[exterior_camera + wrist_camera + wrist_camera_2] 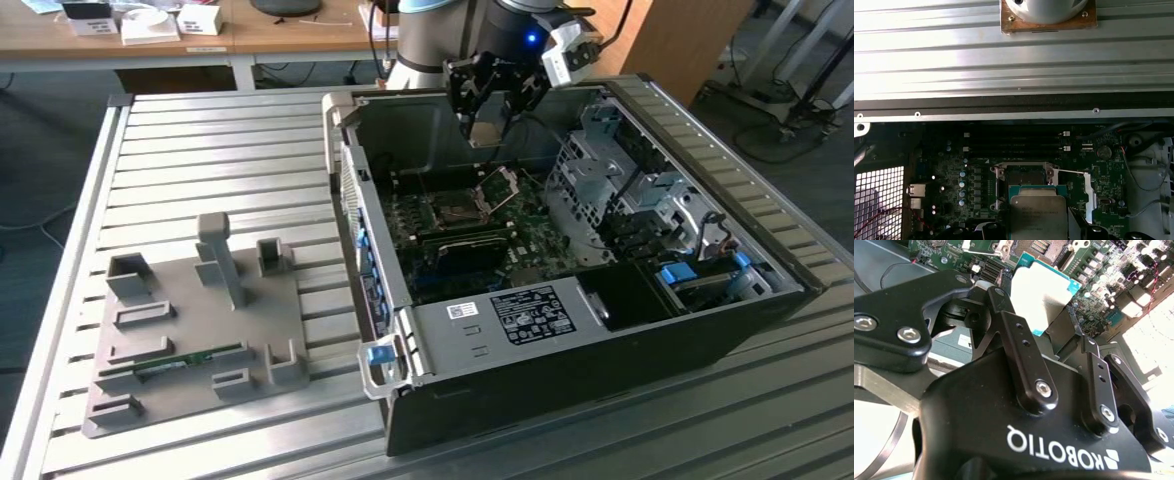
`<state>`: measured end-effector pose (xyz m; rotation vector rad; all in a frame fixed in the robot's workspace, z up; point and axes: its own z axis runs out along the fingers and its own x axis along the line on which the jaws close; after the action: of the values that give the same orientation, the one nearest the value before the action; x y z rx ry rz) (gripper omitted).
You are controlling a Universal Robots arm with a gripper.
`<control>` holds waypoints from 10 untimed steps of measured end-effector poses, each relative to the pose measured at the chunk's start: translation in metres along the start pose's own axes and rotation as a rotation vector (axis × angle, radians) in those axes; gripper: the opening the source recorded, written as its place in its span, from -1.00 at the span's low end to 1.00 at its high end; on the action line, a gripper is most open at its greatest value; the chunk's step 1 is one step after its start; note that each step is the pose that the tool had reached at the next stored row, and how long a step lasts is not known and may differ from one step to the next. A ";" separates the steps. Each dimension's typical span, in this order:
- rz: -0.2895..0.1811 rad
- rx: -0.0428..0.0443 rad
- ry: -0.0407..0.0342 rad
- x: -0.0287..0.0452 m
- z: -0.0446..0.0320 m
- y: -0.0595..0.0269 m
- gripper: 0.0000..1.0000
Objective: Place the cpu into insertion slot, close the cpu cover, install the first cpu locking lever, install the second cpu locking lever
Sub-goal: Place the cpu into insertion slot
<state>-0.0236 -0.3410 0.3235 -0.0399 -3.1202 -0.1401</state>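
My gripper (486, 120) hangs over the open computer case, shut on the cpu (485, 133), a small silver-topped square chip. Both wrist views show the cpu (1041, 287) (1038, 217) clamped between the black fingers (1006, 315). Below it on the green motherboard (534, 235) lies the insertion slot (451, 208) (1024, 176), dark, square and uncovered. The cpu cover (501, 188) stands tilted up at the slot's side toward the exterior view's right. The cpu is clearly above the slot, not touching it.
The case walls (350, 170) ring the motherboard. A silver-grey box with a white label (527, 315) sits at the case's near end, with drive cages (621, 180) to the exterior view's right. A grey fixture plate (187, 330) with a memory stick lies on the slatted table.
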 end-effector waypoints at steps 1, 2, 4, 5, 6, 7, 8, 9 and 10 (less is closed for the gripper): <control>0.000 -0.0002 -0.0001 0.0000 0.0003 0.0000 0.08; 0.000 -0.0002 0.0000 0.0000 0.0006 0.0000 0.08; 0.000 0.0001 0.0001 0.0000 0.0006 -0.0001 0.08; 0.000 0.0002 0.0001 0.0000 0.0007 -0.0001 0.08; 0.000 0.0002 0.0001 0.0000 0.0007 -0.0001 0.08; 0.000 0.0000 0.0000 0.0000 0.0008 -0.0001 0.08; 0.000 0.0001 0.0000 0.0000 0.0008 -0.0001 0.08; 0.000 0.0001 0.0001 0.0000 0.0008 -0.0001 0.08; 0.000 0.0000 0.0000 0.0000 0.0010 -0.0001 0.08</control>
<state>-0.0236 -0.3410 0.3224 -0.0399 -3.1202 -0.1401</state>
